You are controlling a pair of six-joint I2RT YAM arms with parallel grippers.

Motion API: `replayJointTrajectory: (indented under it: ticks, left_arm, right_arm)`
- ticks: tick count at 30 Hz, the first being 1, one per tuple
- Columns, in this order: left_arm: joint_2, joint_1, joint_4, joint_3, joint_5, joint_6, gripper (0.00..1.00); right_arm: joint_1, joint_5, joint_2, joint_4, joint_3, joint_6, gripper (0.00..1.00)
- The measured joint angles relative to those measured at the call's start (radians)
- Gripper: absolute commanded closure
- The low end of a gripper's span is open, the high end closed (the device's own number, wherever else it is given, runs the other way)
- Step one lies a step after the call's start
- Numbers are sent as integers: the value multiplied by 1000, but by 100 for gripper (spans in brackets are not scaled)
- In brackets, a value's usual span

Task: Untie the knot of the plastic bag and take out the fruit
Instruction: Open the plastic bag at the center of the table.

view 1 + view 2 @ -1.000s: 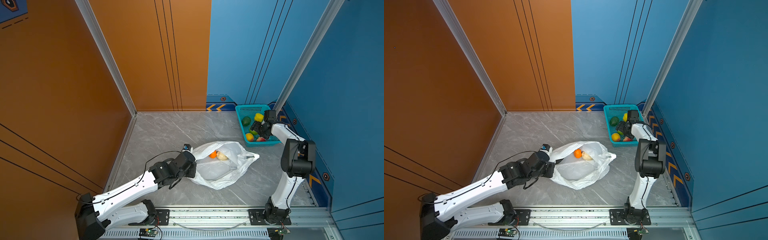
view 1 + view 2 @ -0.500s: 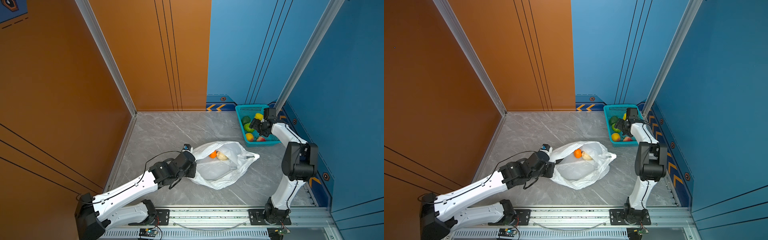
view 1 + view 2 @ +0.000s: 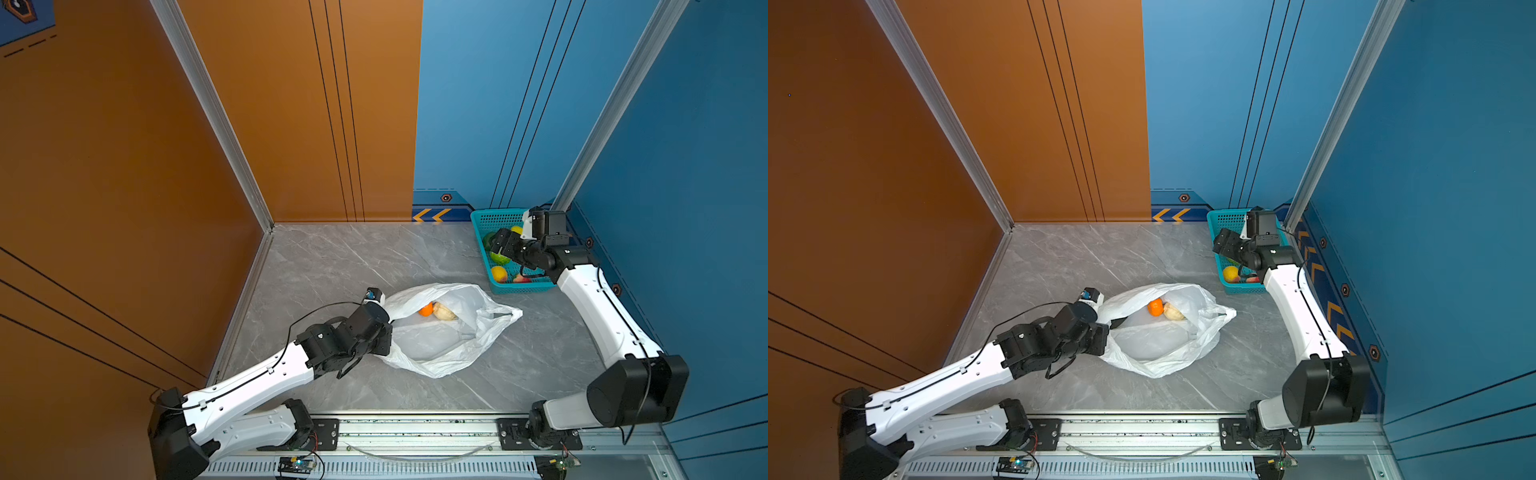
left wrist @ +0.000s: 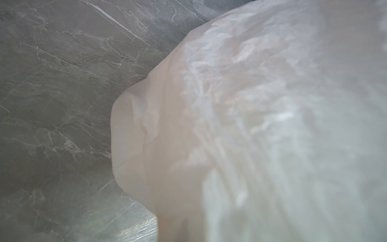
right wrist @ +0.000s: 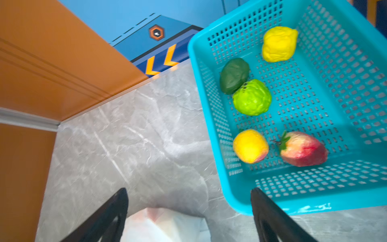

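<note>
Bench (image 3: pixel 332 257): grey marbled top, walled on the left, far and right sides.
Bag (image 3: pixel 432 345): white and crinkled, lying near the middle of the bench, a little toward the front edge. Its mouth stands open upward in both top views.
Handle (image 3: pixel 505 313): one loose loop, lying flat on the bench at the bag's right end.
Fruit in bag: orange (image 3: pixel 425 309) and cream fruit (image 3: pixel 445 312), touching each other just inside the mouth.
Basket (image 3: pixel 496 216): teal and perforated, in the far right corner of the bench, a small gap from the bag.
Fruit in basket: lemon (image 5: pixel 279 44); dark green fruit (image 5: pixel 234 75) touching bright green fruit (image 5: pixel 252 97); yellow-orange fruit (image 5: pixel 250 145) beside red fruit (image 5: pixel 303 149).
Left gripper (image 3: pixel 1115 324): closed on the bag's left rim, with the plastic drawn up to it. The left wrist view shows only blurred white plastic and bench.
Right gripper (image 5: pixel 188 190): jaws wide apart and empty, above the basket's left wall and clear of the fruit. One finger is over the basket rim and one is over the bench.
</note>
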Motion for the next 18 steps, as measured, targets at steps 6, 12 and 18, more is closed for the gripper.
replayJointTrajectory:
  ticks: [6,12,18]
  left_arm:
    - [0,0,0,0,0,0,100]
    - [0,0,0,0,0,0,100]
    - [0,0,0,0,0,0,100]
  right_arm:
    - [201,11,-143,-101,0,6,7]
    - [470,89,-203,-154,-21,67,7]
    - [748,188,-203,-157,-83,159,7]
